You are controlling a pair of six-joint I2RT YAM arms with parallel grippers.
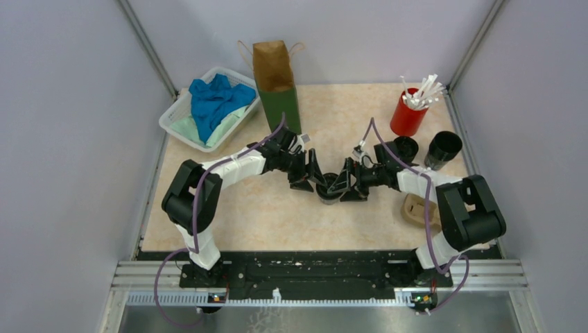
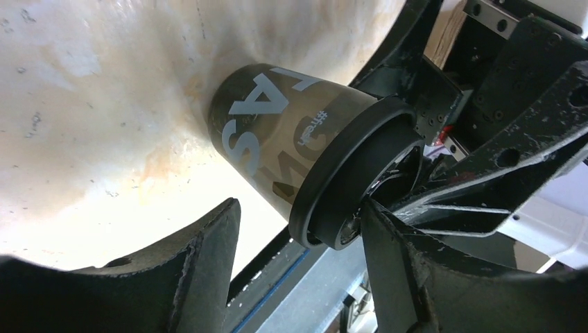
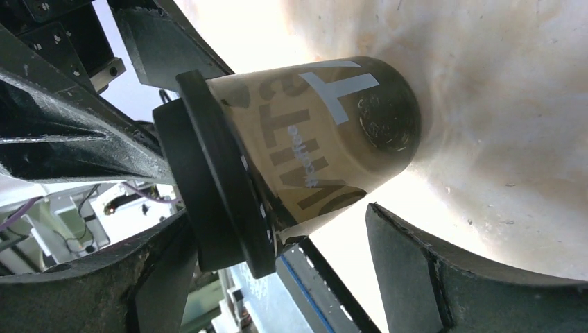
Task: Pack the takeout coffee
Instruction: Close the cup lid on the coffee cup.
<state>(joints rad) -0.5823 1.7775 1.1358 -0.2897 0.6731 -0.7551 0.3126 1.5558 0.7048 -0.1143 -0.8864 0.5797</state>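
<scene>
One takeout coffee cup (image 1: pixel 328 190), black with a black lid and pale lettering, stands mid-table between my two grippers. My left gripper (image 1: pixel 311 177) is open just left of it. In the left wrist view the cup (image 2: pixel 291 125) lies ahead of the open gripper (image 2: pixel 298 257), and its lid (image 2: pixel 350 173) touches the right finger (image 2: pixel 409 270). My right gripper (image 1: pixel 349 186) is open on the cup's right. In the right wrist view the cup (image 3: pixel 319 146) sits beyond the open gripper (image 3: pixel 277 270), its lid (image 3: pixel 215 201) against the left finger (image 3: pixel 132 284). Two more black cups (image 1: pixel 405 148) (image 1: pixel 444 147) stand at the right.
A brown and green paper bag (image 1: pixel 277 83) stands open at the back. A white basket (image 1: pixel 173 118) of blue and green cloths is at the back left. A red cup of white sticks (image 1: pixel 408 114) is at the back right. A tan pulp carrier (image 1: pixel 417 208) lies by the right arm.
</scene>
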